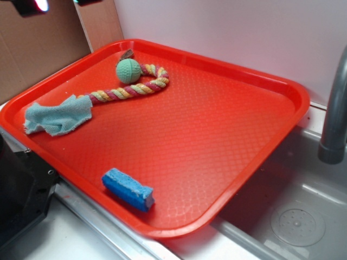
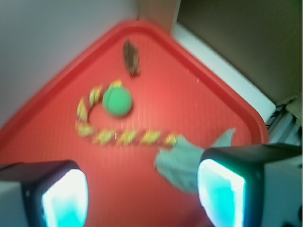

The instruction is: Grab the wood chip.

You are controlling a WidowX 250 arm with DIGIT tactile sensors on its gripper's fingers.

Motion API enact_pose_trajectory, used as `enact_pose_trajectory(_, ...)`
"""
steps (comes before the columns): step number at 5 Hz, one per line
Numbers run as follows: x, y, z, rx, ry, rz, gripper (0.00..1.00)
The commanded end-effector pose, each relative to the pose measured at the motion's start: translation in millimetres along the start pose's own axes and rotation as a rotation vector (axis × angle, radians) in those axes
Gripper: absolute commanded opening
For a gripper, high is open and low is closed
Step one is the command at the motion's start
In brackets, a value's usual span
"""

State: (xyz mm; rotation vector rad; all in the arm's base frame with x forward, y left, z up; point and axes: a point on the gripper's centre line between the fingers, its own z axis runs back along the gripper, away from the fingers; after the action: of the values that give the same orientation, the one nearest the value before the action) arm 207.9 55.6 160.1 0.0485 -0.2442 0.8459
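The wood chip [image 1: 127,53] is a small brown flake at the far corner of the red tray [image 1: 260,76], just behind the green ball [image 1: 128,71]. In the wrist view the chip [image 2: 131,57] lies near the tray's far corner, beyond the ball [image 2: 117,101] and the twisted rope [image 2: 123,137]. My gripper [image 2: 142,198] hangs high over the tray, well short of the chip. Its two fingers [image 2: 66,196] glow cyan and stand wide apart with nothing between them. In the exterior view only a lit bit of it shows at the top left edge.
A multicoloured rope [image 1: 130,89] curls around the ball. A pale blue cloth [image 1: 57,116] lies at the tray's left side and a blue sponge [image 1: 128,189] near its front rim. A grey faucet [image 1: 336,108] stands over the sink [image 1: 293,216] on the right. Cardboard walls rise behind.
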Motion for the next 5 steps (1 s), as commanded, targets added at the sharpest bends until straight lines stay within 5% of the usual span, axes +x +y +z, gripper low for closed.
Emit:
enact_pose_trajectory(1,42.1,13.8,-45.2,0.077,-0.143,0.137,1.00)
enact_pose_trajectory(5,107.0,8.0,-130.0,0.020,-0.172,0.146,1.00)
